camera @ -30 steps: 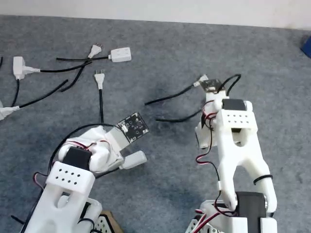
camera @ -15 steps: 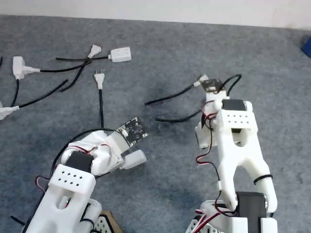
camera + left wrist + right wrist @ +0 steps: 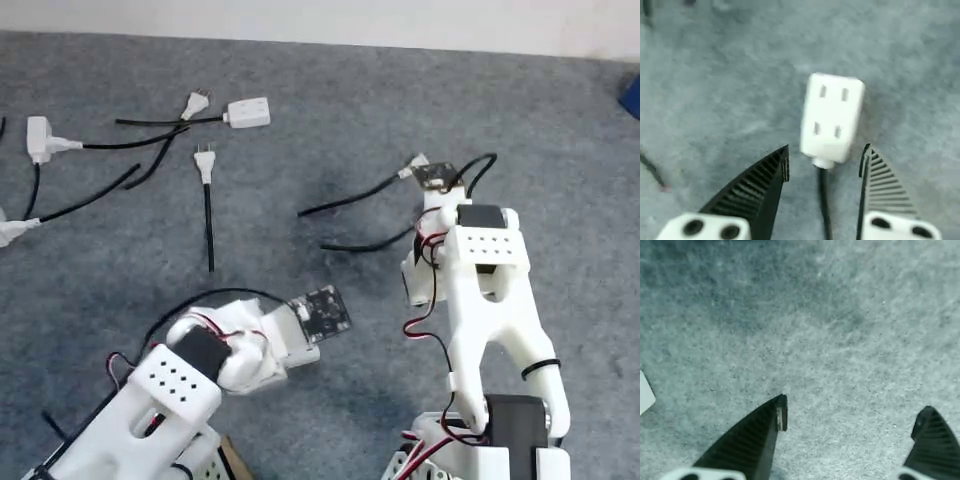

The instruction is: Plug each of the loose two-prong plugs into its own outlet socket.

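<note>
Your left end effector (image 3: 825, 150) is open, the outlet socket (image 3: 832, 117) just at its tips. Your right end effector (image 3: 855, 407) is open too.

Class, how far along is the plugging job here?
Done: the far-left socket looks occupied. In hand: the left hand, open, faces an empty white socket. Left: a loose plug lies unplugged on the carpet; the right hand is open and empty.

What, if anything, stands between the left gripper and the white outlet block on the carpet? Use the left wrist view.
Nothing visible does. The left gripper is open, and the outlet block lies on the grey carpet with its cord end level with the fingertips; its black cord runs back between them.
</note>
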